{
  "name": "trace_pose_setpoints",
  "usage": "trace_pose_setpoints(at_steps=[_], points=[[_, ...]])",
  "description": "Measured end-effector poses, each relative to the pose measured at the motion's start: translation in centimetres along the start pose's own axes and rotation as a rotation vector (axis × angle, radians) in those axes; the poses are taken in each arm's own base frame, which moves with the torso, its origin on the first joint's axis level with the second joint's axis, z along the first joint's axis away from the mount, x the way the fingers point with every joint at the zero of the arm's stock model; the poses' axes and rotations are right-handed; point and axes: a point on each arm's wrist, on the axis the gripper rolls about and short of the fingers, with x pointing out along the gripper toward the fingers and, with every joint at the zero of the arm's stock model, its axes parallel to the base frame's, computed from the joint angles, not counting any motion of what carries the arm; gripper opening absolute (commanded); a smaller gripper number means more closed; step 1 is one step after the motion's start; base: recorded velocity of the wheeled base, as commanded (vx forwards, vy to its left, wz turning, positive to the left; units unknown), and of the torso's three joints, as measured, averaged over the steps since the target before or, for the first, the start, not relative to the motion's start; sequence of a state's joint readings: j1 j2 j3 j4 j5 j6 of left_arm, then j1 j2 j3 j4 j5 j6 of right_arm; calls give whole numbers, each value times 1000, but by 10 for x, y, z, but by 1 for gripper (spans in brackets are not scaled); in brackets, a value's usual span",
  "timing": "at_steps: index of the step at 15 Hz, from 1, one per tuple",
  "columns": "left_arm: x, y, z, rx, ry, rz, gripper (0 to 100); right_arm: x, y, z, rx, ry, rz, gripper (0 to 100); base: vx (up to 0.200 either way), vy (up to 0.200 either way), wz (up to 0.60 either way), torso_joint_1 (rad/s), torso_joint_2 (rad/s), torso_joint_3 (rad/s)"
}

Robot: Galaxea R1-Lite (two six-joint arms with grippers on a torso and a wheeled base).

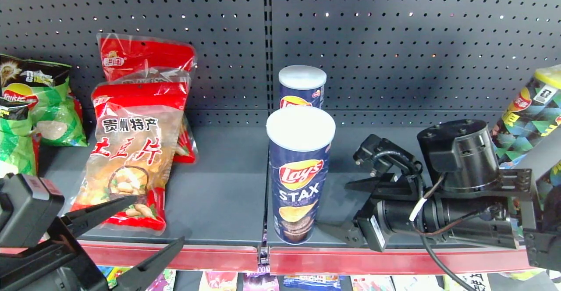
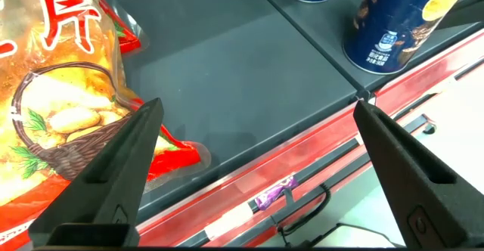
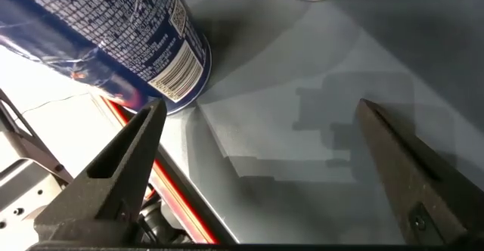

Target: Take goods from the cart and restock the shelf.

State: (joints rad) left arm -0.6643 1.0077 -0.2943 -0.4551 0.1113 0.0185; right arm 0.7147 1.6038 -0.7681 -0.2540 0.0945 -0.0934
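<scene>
1. Right hand (image 1: pixel 334 207): released, fingers spread wide, nothing betw. them. It lies low over the grey metal shelf (image 1: pixel 219 186), fingers pointing at the task's thing.
2. Task's thing = dark blue cylindrical chip can w/ white lid (image 1: pixel 299 172). It stands upright on the shelf, near the front edge, just off the right hand's fingertips. Can base sits just beside one fingertip; can't tell if they touch.
3. 2nd dark blue can w/ white lid (image 1: pixel 302 90): upright, straight behind the first, farther from the right hand, near the grey pegboard back wall (image 1: pixel 394 41).
4. Left hand (image 1: pixel 158 220): released too, fingers apart, empty. It hovers at the red front rail (image 1: pixel 394 260) of the shelf, well apart from both cans.
5. Red-and-clear plastic bag of potato slices (image 1: pixel 131 150): just beyond the left hand's fingertips, leaning back. A 2nd red bag (image 1: pixel 144 54) stands behind it.
6. Green chip bags (image 1: pixel 39 107): past the left hand, on its outer side, at the shelf's end.
7. Multi-colour patterned can w/ yellow lid (image 1: pixel 532 111): tilted, behind the right arm, on the side away from the blue cans.
</scene>
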Motion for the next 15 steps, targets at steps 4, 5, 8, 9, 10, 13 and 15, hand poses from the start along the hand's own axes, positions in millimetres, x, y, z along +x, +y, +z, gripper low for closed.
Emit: trace_pose_setpoints(at_steps=[4, 5, 8, 9, 10, 13, 15], points=[[0, 0, -1, 0, 2, 0, 100, 1, 1, 0, -2, 3, 3, 100, 0, 0, 0, 0, 0, 0], [0, 0, -1, 0, 3, 0, 100, 1, 1, -1, -1, 4, 2, 100, 0, 0, 0, 0, 0, 0], [0, 0, -3, -8, 10, 3, 100, -4, 1, -1, -2, -3, -15, 100, 0, 0, 0, 0, 0, 0], [-1, 2, -6, -10, 18, 28, 100, -10, 1, -2, -3, -12, -27, 100, 0, 0, 0, 0, 0, 0], [-2, 5, -8, -8, 24, 94, 100, -18, 2, -3, -5, -25, -39, 100, 0, 0, 0, 0, 0, 0], [-8, 13, -14, -2, 30, 295, 100, -60, 7, -12, -10, -102, -66, 100, 0, 0, 0, 0, 0, 0], [-17, 15, -22, 0, 24, 326, 100, -100, 10, -30, -13, -160, -102, 100, 0, 0, 0, 0, 0, 0]])
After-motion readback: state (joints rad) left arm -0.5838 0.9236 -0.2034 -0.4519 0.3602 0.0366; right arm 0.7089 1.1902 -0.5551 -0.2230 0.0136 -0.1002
